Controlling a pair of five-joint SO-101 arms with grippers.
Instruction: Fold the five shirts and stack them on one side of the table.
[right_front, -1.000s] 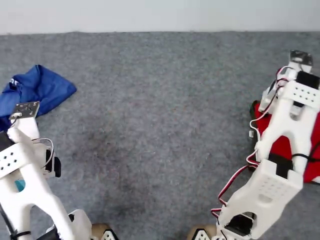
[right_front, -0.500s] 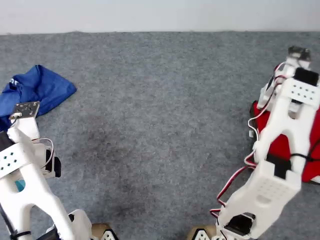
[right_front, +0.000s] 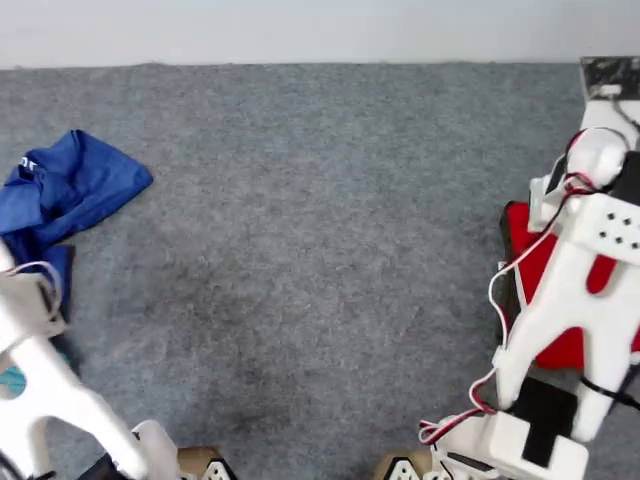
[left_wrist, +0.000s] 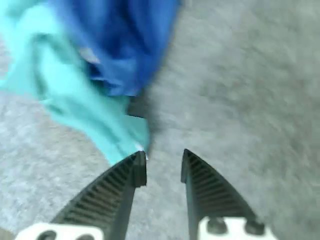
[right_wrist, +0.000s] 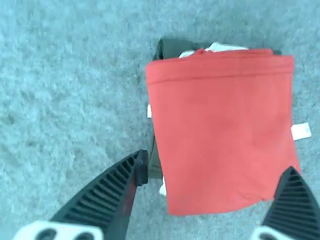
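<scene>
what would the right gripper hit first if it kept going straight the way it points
Probably the folded red shirt: the open right gripper points down at it, with the shirt between its jaws. The height above it is unclear.

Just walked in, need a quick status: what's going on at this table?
Two arms are working through shirt folding. The right gripper is open above a folded red shirt, which tops a stack at the right side of the table; a dark layer and a white layer peek out beneath. The left gripper is open and holds nothing, next to a crumpled blue shirt and a teal shirt, both unfolded.
</scene>
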